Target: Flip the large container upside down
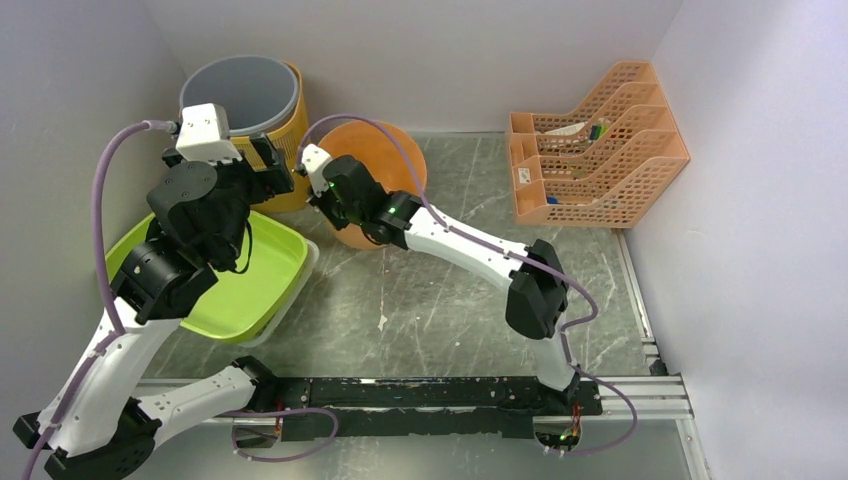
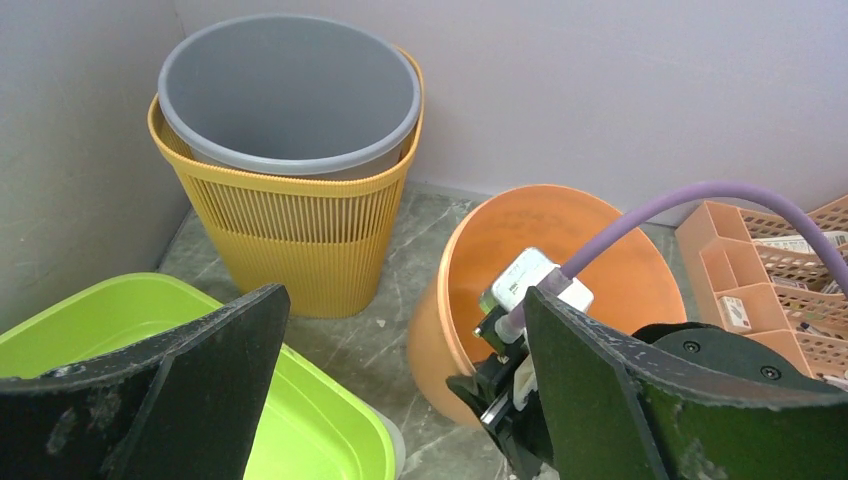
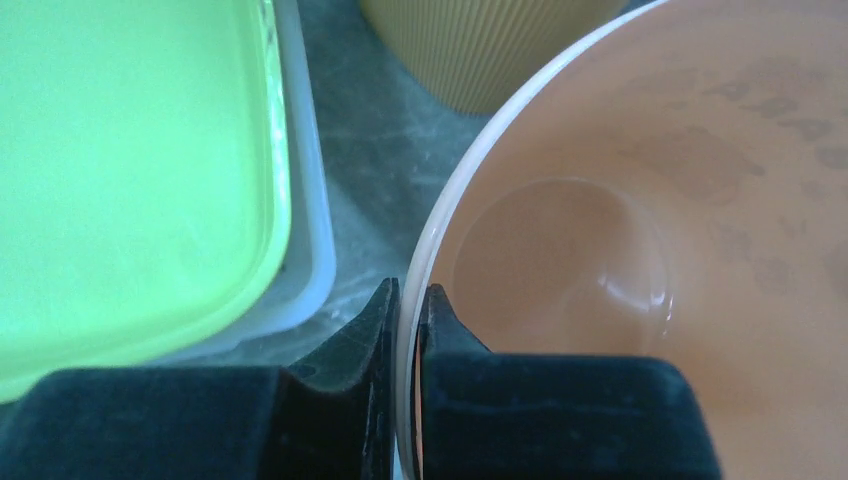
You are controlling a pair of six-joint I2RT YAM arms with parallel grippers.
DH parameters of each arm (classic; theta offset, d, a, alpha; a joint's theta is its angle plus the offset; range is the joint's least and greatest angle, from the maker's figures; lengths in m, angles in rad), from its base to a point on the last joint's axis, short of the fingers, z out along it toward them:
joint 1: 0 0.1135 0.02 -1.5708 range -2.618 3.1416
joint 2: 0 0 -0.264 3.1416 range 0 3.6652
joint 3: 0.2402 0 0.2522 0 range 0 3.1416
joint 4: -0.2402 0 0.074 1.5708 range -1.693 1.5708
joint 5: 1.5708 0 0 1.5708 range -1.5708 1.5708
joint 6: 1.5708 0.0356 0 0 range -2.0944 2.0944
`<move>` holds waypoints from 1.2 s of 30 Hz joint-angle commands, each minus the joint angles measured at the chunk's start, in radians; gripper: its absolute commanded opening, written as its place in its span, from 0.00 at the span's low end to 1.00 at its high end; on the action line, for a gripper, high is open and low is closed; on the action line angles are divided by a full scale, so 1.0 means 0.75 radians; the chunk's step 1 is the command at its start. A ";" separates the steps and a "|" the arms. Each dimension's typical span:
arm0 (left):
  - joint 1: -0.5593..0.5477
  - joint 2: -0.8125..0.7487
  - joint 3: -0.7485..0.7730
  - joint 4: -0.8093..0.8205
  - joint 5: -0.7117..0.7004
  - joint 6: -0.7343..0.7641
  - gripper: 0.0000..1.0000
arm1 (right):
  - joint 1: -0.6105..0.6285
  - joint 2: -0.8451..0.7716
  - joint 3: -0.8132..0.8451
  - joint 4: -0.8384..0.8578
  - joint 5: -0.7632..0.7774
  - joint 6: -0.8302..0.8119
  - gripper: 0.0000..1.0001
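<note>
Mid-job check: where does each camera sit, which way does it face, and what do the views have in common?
Top: fixed above and behind the bases, looking down on the table; both arms show.
Left wrist: on the left arm, facing forward past the tub to the bin and bucket; left gripper open at the bottom.
Right wrist: looking down the right gripper, shut on the bucket's rim.
Shared: all three show tub and bucket; the left wrist view also catches the right gripper.

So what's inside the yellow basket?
A grey bin sits nested inside the yellow basket, its rim poking above. The grey bin's walls look bare, but its floor is out of view, and it hides whatever lies beneath it in the basket.
</note>
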 commanded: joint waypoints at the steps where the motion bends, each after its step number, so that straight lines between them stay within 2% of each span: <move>1: 0.005 -0.001 0.044 -0.009 -0.008 0.022 0.99 | -0.068 0.003 -0.012 0.009 0.016 0.043 0.00; 4: 0.004 -0.005 0.054 -0.012 -0.006 0.024 0.99 | -0.181 -0.085 -0.100 0.120 -0.184 0.179 0.00; 6: 0.004 -0.006 0.063 -0.018 -0.008 0.027 0.99 | -0.284 -0.161 -0.224 0.286 -0.372 0.313 0.00; 11: 0.002 0.000 0.112 -0.021 -0.009 0.042 0.99 | -0.542 -0.329 -0.643 1.055 -0.852 0.852 0.00; 14: 0.002 0.018 0.148 -0.033 -0.001 0.050 0.99 | -0.603 -0.310 -0.763 1.513 -1.000 1.154 0.00; 22: 0.002 0.046 0.186 -0.048 -0.005 0.058 0.99 | -0.637 -0.081 -0.842 2.419 -1.054 1.772 0.00; 25: 0.002 0.063 0.201 -0.058 -0.003 0.061 0.99 | -0.665 0.057 -0.853 2.659 -1.032 1.997 0.00; 32: 0.003 0.088 0.205 -0.055 -0.003 0.065 0.99 | -0.755 0.308 -0.962 2.920 -1.007 2.258 0.00; 36: 0.002 0.111 0.222 -0.063 -0.008 0.067 0.99 | -0.827 0.330 -1.062 2.927 -1.030 2.238 0.00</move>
